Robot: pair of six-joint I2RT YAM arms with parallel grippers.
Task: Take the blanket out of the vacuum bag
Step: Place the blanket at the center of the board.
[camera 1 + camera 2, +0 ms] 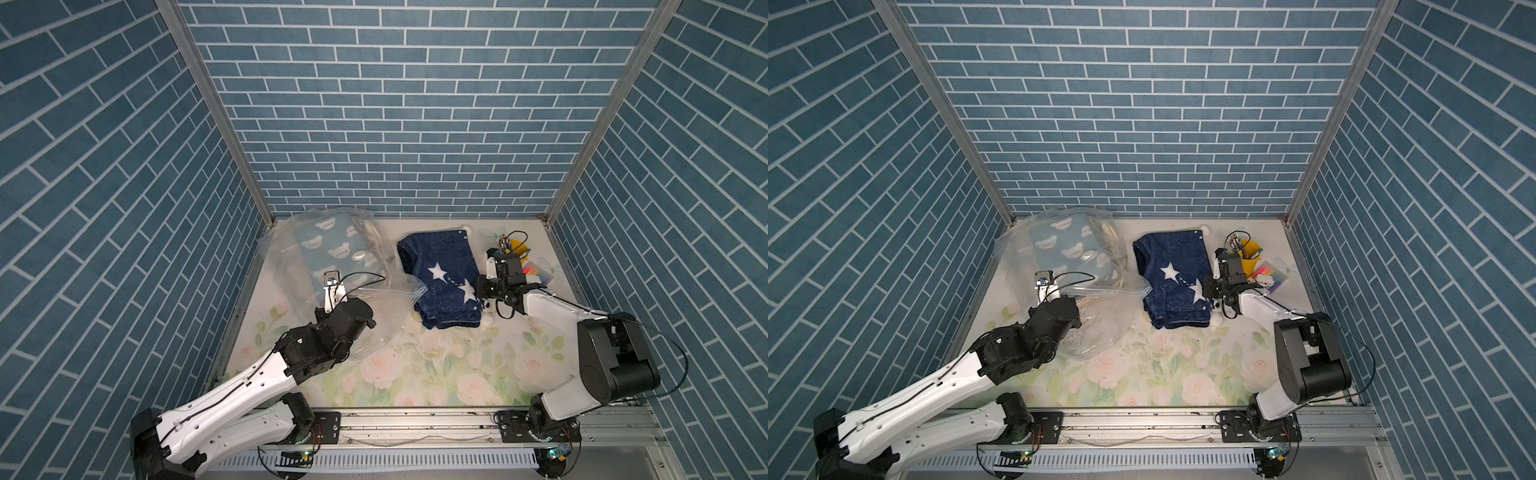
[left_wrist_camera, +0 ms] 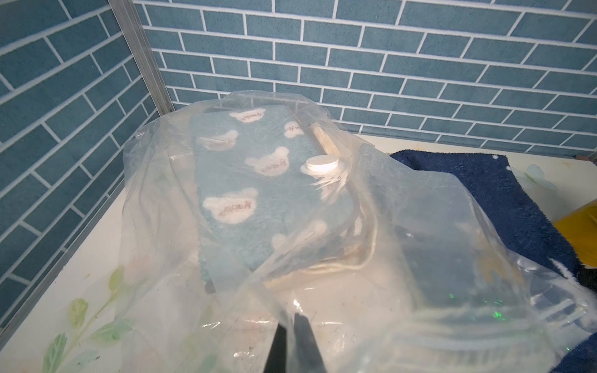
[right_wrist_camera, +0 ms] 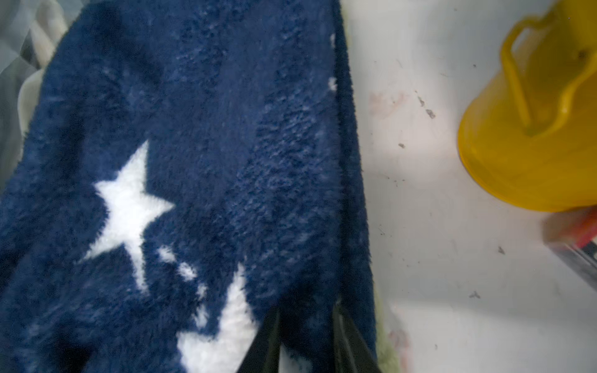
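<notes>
Vacuum bag (image 1: 286, 266) (image 1: 1017, 257) (image 2: 155, 193) of large, clear, crinkly plastic lies at the far left of the bench (image 1: 436, 374), close to the left and far walls. Its film is rumpled and raised. A round white valve cap (image 1: 358, 256) (image 2: 322, 164) sits on its upper face. Inside it lies a folded pale blue fleece blanket printed with white bear heads (image 1: 332, 245) (image 1: 1065, 241) (image 2: 258, 200), flat and wholly enclosed by the plastic.

The left gripper (image 1: 330, 293) (image 1: 1044, 291) (image 2: 292, 319) is over the near part of the vacuum bag. In the left wrist view its jaws are closed together with the film bunched around their tips, so it has a pinch of the plastic.

The bag's right edge laps onto a folded navy plush blanket with white stars (image 1: 440, 266) (image 1: 1177, 257) (image 3: 193, 129). This one lies bare on the bench just right of the bag, at mid-width.

The right gripper (image 1: 484, 291) (image 1: 1214, 286) (image 3: 307, 342) is at this blanket's right edge, toward its near end. In the right wrist view its jaws stand a little apart with a strip of navy pile between them. Whether they clamp it I cannot tell.

To the right stands a yellow plastic cup with a handle (image 1: 517, 247) (image 3: 533, 145). The bench has a pale floral cover, and blue brick-patterned walls (image 1: 395, 104) enclose three sides.
</notes>
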